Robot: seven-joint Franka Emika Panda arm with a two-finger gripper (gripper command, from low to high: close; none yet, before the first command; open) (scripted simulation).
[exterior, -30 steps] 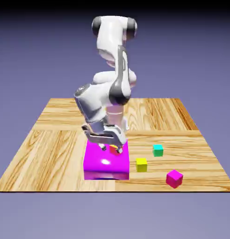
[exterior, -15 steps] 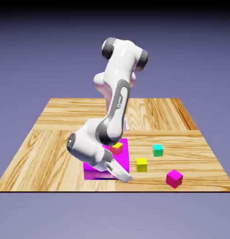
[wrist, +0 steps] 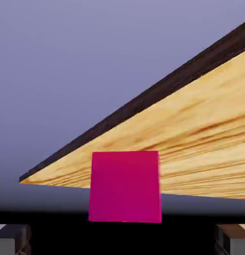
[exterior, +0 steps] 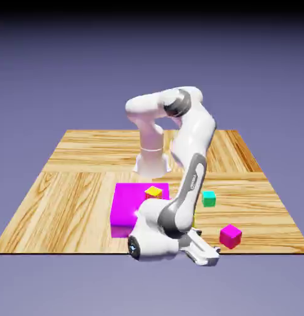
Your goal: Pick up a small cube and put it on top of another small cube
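We see the gripper's fingers (wrist: pixel 12 239) wide apart, the magenta cube (wrist: pixel 125 187) ahead between them, the teal cube (exterior: pixel 209 199) on the table (exterior: pixel 68 210)

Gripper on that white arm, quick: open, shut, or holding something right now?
Gripper: open, holding nothing; the magenta cube is ahead of the spread fingertips.

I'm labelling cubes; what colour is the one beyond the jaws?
Magenta-pink cube; the hand view shows it best.
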